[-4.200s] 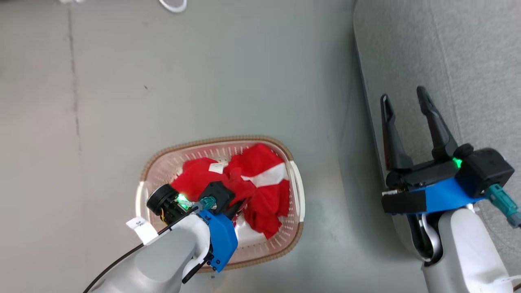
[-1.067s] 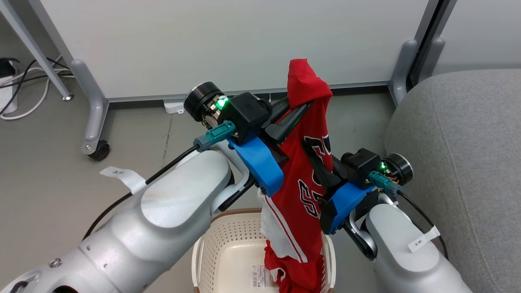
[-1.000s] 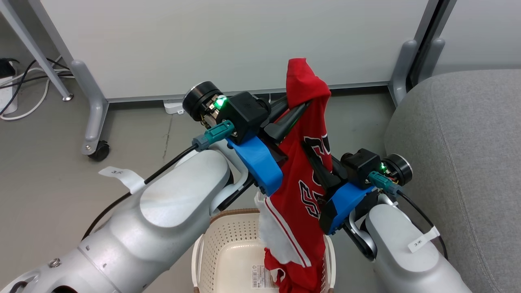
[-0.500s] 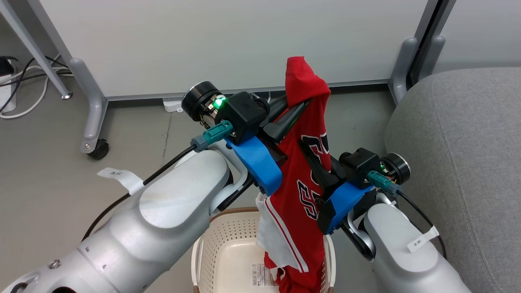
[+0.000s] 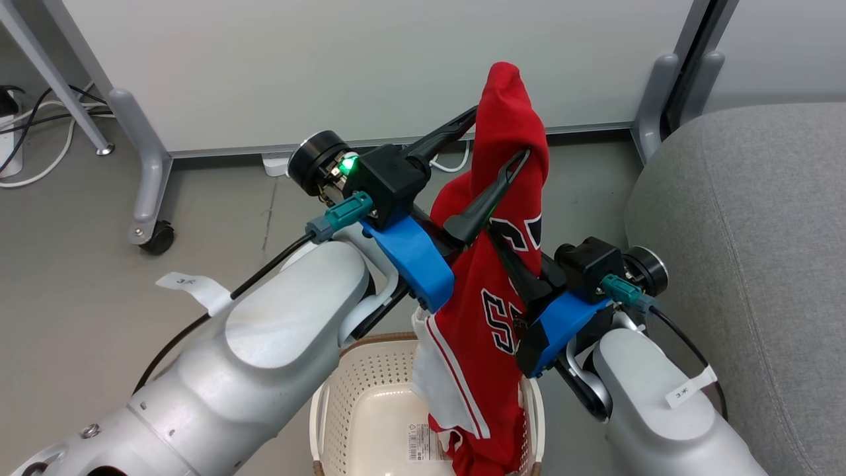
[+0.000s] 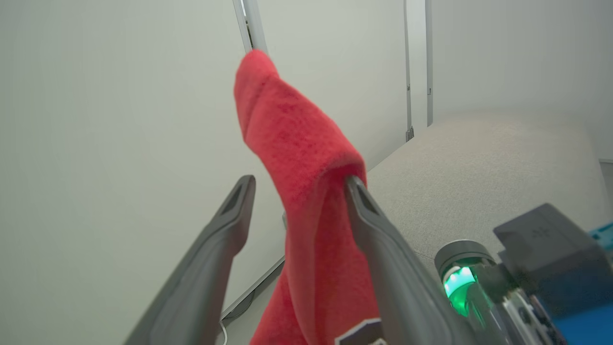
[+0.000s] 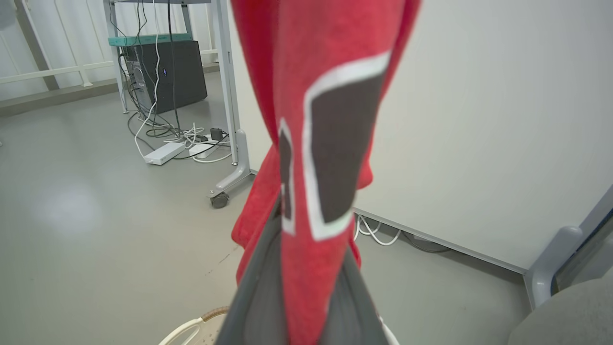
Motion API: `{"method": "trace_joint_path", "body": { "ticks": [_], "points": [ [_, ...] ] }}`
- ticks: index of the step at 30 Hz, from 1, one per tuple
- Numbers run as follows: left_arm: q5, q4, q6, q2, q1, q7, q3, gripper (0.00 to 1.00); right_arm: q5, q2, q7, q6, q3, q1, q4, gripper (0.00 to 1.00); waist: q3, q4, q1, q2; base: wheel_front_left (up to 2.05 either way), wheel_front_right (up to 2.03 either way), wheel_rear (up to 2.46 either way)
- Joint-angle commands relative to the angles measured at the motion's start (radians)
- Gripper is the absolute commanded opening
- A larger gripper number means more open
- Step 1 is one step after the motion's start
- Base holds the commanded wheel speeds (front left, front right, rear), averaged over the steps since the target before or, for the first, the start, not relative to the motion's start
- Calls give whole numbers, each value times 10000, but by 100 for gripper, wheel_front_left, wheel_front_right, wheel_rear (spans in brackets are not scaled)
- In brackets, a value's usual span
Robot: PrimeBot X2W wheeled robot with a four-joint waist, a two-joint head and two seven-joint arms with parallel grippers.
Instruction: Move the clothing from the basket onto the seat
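The red jersey (image 5: 482, 330) with black numerals hangs upright between my arms, its lower end trailing into the cream basket (image 5: 344, 396). My left gripper (image 5: 499, 132) is open, and the jersey's top fold drapes over one finger (image 6: 378, 230). Lower down, my right gripper (image 5: 505, 244) is shut on the jersey near the numerals, and the cloth (image 7: 335, 143) covers its fingers (image 7: 258, 287). I cannot tell a second garment apart from the jersey. The basket's label sticker (image 5: 423, 444) shows on its bare bottom. The grey seat (image 5: 747, 231) lies to the right of both arms.
A white partition panel stands behind, with grey feet and a caster (image 5: 157, 238). Cables (image 5: 26, 132) lie on the floor at far left. A dark computer case (image 7: 165, 76) and a power strip (image 7: 163, 153) sit further off.
My left gripper has opened; half a second ago it was shut on the jersey's top. The top fold now rides higher on one finger. The right gripper keeps its hold.
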State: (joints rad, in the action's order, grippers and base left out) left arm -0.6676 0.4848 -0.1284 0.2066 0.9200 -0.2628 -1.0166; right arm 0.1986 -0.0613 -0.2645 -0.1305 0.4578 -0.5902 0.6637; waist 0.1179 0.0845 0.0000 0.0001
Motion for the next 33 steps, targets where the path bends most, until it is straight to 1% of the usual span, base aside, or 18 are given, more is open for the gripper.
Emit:
{"method": "trace_joint_path", "body": {
  "ticks": [1, 5, 13, 18, 23, 24, 33],
  "points": [
    [-2, 50, 15, -32, -118, -30, -12, 100, 53, -54, 0, -5, -56, -34, -65, 0, 15, -2, 0, -1, 0, 0, 0],
    [-24, 145, -1, -48, -212, -28, -33, 100, 156, -120, -1, -5, -259, -28, -146, 0, 72, -16, 0, -1, 0, 0, 0],
    [95, 148, -14, -129, -465, -28, -173, 100, 349, -255, -1, -5, -1027, 267, -367, 0, 175, -85, 0, -1, 0, 0, 0],
    [225, 56, -19, -102, -683, -30, -252, 100, 247, -401, -3, -5, -1612, 412, -785, 0, 496, -520, 0, -1, 0, 0, 0],
    [389, -4, -22, -22, -848, -29, -265, 100, 137, -425, -3, -5, -2100, 515, -1357, 0, 828, -1176, 0, -1, 0, 0, 0],
    [389, -4, -22, -22, -848, -29, -265, 100, 137, -425, -3, -5, -2100, 515, -1357, 0, 828, -1176, 0, -1, 0, 0, 0],
    [666, -234, -25, 8, -1076, -29, -291, 100, -38, -503, -3, -5, -3005, 1101, -2434, 0, 1178, -2486, 0, -1, 0, 0, 0]
  ]
}}
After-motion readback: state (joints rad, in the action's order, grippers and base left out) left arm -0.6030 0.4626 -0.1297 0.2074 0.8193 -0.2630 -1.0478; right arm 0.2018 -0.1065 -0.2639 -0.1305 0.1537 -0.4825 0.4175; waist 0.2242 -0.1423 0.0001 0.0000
